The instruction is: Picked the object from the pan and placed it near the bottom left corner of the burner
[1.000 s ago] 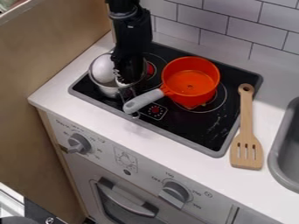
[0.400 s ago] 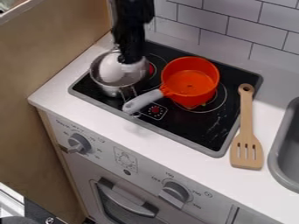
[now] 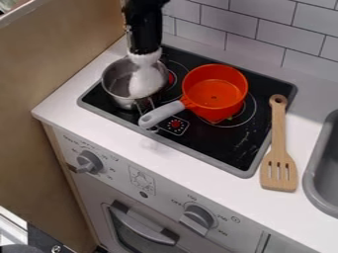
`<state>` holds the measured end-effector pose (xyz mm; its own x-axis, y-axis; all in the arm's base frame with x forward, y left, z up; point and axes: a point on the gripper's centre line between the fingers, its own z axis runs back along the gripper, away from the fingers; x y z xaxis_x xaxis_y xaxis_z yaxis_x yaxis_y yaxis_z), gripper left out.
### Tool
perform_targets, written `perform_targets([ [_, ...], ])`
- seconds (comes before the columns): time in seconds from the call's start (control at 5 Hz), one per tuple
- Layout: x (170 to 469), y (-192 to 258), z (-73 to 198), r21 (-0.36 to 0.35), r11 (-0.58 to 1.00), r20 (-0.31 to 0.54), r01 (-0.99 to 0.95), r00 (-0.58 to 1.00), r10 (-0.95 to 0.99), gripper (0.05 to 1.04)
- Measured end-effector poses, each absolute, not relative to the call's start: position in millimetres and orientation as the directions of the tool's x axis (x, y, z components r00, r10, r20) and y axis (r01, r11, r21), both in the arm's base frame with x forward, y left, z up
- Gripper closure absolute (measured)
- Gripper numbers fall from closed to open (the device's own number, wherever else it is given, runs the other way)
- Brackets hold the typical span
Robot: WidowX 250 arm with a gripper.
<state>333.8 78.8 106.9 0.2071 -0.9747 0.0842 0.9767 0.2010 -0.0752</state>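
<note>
At the upper left, the black gripper [image 3: 145, 53] hangs down, shut on the narrow end of a white object with a rounded, wider lower part [image 3: 147, 81]. That object hangs at the right side of the silver metal pan [image 3: 111, 88], overlapping its rim; whether its lower end is inside or above the pan I cannot tell. The pan stands on the left part of the black burner top [image 3: 214, 143], whose bottom left corner lies just left of and below the pan.
An orange pot [image 3: 214, 99] stands right of the pan, its grey handle [image 3: 161, 113] pointing lower left. A wooden spatula [image 3: 278, 148] lies along the burner's right edge, with a sink [image 3: 323, 168] beyond. White counter [image 3: 158, 153] runs along the front.
The white object has gone from lying at the pan's left side to hanging upright from the gripper at its right. The gripper took hold of it and has risen.
</note>
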Motion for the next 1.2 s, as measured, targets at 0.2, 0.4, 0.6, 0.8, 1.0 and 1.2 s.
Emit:
perform_targets([
  [0.2,320.0,84.6,111.2,-0.139,0.177,0.077,0.974,0.189,-0.979,0.894],
  [0.4,298.0,94.8,127.7,-0.133,0.157,0.085,0.979,0.169,-0.982,0.894],
  [0.6,278.3,102.4,122.1,-0.13,0.133,0.073,0.983,0.144,-0.987,0.894],
  [0.8,264.3,104.6,112.5,-0.104,0.122,0.061,0.987,0.129,-0.99,0.894],
  [1.0,254.3,105.6,101.4,-0.074,0.099,0.056,0.992,0.104,-0.993,0.894],
  [1.2,246.5,105.9,88.3,-0.046,0.077,0.048,0.996,0.079,-0.996,0.894],
])
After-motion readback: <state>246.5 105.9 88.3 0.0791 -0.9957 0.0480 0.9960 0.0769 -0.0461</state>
